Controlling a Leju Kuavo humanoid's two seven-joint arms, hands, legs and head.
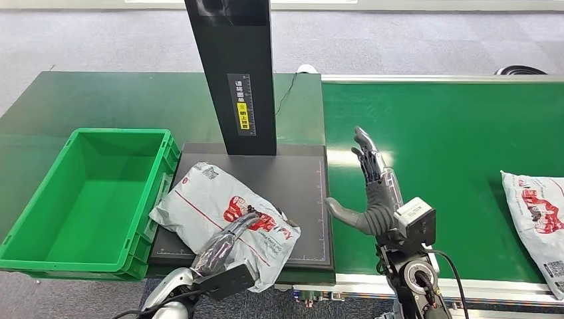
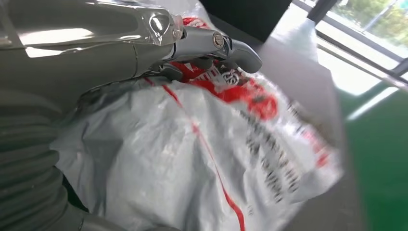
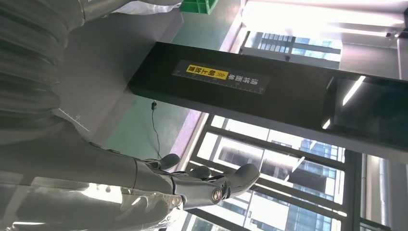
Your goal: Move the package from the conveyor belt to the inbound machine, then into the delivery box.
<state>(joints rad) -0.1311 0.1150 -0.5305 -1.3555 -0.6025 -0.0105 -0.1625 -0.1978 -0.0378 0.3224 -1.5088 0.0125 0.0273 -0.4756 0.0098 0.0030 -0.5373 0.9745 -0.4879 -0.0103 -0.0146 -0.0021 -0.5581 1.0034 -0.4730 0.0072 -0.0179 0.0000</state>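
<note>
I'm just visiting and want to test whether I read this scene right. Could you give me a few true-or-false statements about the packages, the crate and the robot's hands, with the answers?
1. A package lies on the dark scanner plate. True.
2. The green crate already holds a package. False: it holds nothing yet.
3. The left hand rests on the package on the plate. True.
4. The right hand holds a package. False: it is open, fingers apart, with nothing in it.
5. A second package lies on the green belt. True.
6. The crate stands to the right of the belt. False: it stands left of the plate.
</note>
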